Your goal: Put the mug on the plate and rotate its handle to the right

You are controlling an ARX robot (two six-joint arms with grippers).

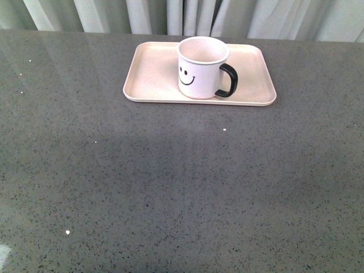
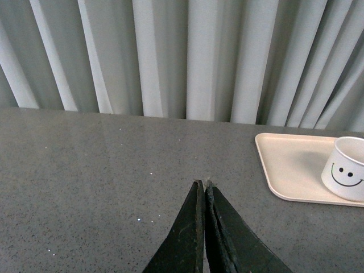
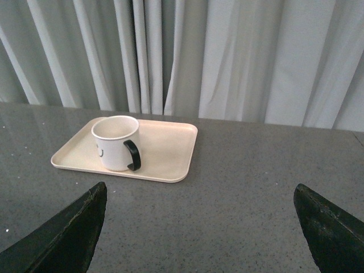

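- Left pincer (image 2: 203,185): blades pressed together, nothing between them. It hangs low over bare surface, well apart from the plate; judged idle.
- Right pincer (image 3: 199,189): blades spread wide and empty, facing the mug from a distance; judged idle too. Neither pincer shows in the front view.
- Surface (image 1: 170,187): grey speckled stone, filling the lower and middle front frame.
- Plate (image 1: 153,77): pale pink-beige tray with a low rim, lying flat at upper centre of the front frame.
- Mug (image 1: 199,71): white, upright and empty, standing on the plate slightly right of its middle, inside the rim. Placement appears done.
- Handle (image 1: 229,79): black loop pointing to the right of the front frame, which suits the turn asked for.
- Markings: a black smiley face on the mug's side. No brand, label or readable writing anywhere.
- Curtain (image 1: 170,14): pale folds along the top edge, behind the surface.
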